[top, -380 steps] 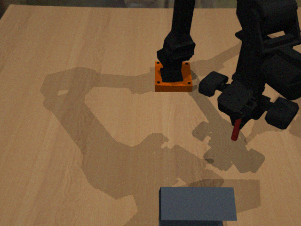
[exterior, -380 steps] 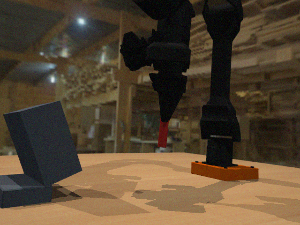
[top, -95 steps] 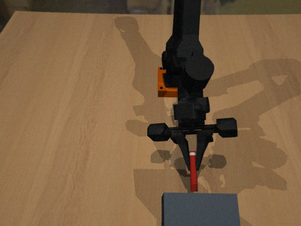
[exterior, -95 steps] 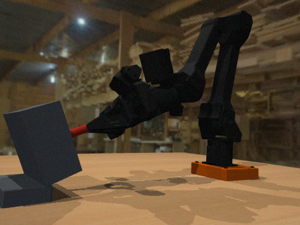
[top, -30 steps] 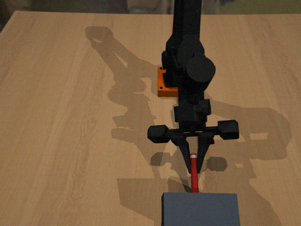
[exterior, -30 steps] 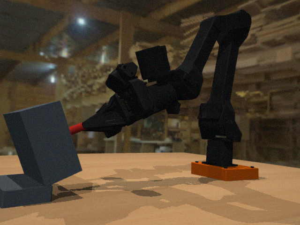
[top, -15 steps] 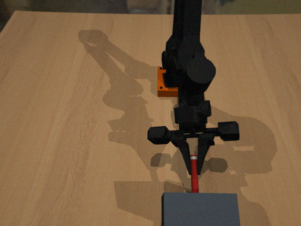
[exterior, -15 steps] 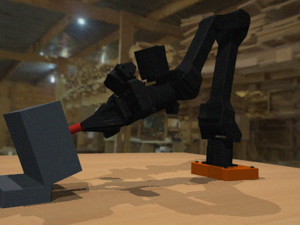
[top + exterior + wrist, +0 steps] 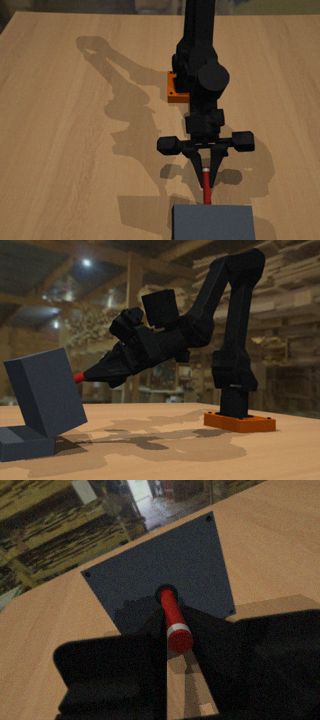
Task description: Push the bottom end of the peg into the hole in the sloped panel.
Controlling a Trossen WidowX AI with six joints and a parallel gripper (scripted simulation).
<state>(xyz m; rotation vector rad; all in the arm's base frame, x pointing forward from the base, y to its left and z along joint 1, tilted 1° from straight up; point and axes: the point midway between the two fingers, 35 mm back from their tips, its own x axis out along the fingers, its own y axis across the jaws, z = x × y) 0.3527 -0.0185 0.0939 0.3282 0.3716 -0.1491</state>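
A round red peg [image 9: 206, 186] [image 9: 79, 377] [image 9: 173, 617] with a white band near its upper end is held between my gripper's fingers. My gripper [image 9: 206, 184] [image 9: 86, 376] [image 9: 171, 611] is shut on the peg and tilted toward the dark blue-grey sloped panel [image 9: 232, 222] [image 9: 49, 392] [image 9: 200, 560]. The peg's lower end is inside the round hole [image 9: 166, 589] in the panel's face, and the peg lines up with the hole. Only a short red stretch shows between the fingertips and the panel in the side view. How deep the peg sits is hidden.
The arm's orange base plate [image 9: 172, 89] [image 9: 240, 422] is bolted to the wooden table [image 9: 64, 129] [image 9: 180, 459] behind the gripper. The panel rests on a low dark foot [image 9: 20, 444] at the table's near edge.
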